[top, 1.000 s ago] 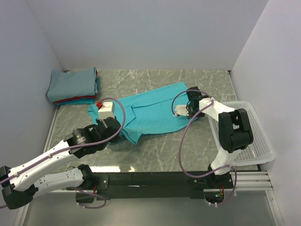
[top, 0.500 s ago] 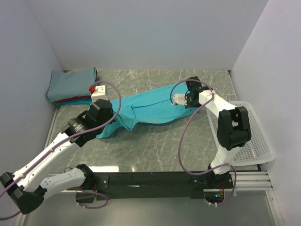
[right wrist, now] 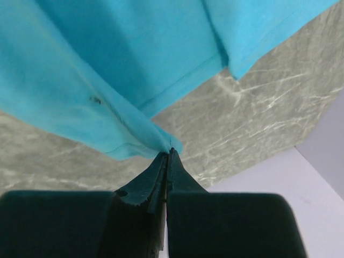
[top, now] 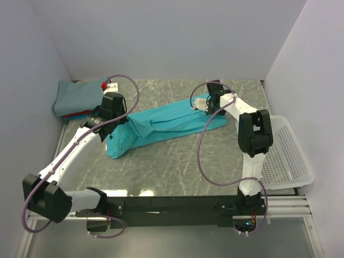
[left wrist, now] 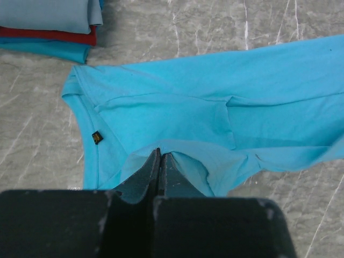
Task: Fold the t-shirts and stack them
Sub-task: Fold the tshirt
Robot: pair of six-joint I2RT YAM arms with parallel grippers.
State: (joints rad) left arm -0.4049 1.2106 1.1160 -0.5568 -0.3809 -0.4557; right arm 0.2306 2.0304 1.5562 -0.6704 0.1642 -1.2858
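Observation:
A bright turquoise t-shirt (top: 161,124) lies folded lengthwise into a long band across the middle of the table. My left gripper (left wrist: 160,155) is shut on the turquoise t-shirt (left wrist: 215,107) at its left end. My right gripper (right wrist: 170,152) is shut on a hem corner of the turquoise t-shirt (right wrist: 102,80), lifted a little above the table at the band's far right end. In the far left corner sits a stack of folded t-shirts (top: 80,98), grey-blue on top, red and teal under it; the stack of folded t-shirts (left wrist: 48,24) also shows in the left wrist view.
A white mesh basket (top: 287,161) stands at the right edge of the table. Grey walls close in the back and both sides. The marbled table (top: 172,166) is bare in front of the shirt.
Both grippers have carried their held edges away from the arm bases, toward the back. The shirt has gone from a broad spread to a narrow folded band. The left arm has swung toward the folded stack.

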